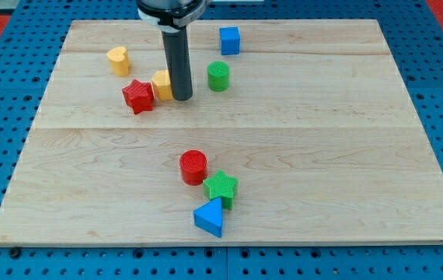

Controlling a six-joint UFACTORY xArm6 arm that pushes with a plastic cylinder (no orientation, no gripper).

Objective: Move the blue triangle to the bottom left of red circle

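Note:
The blue triangle (pixel 210 217) lies near the view's bottom, just below the green star (pixel 221 187). The red circle (pixel 193 166) stands up and to the left of the green star, touching or almost touching it. The blue triangle is to the lower right of the red circle. My tip (pixel 182 97) is far up the board, right beside the yellow block (pixel 162 84), on its right side, well away from the blue triangle.
A red star (pixel 137 96) sits left of the yellow block. A yellow heart (pixel 118 59) is at the upper left, a green cylinder (pixel 218 75) right of my tip, a blue cube (pixel 230 40) near the top edge. The wooden board (pixel 346 155) sits on blue pegboard.

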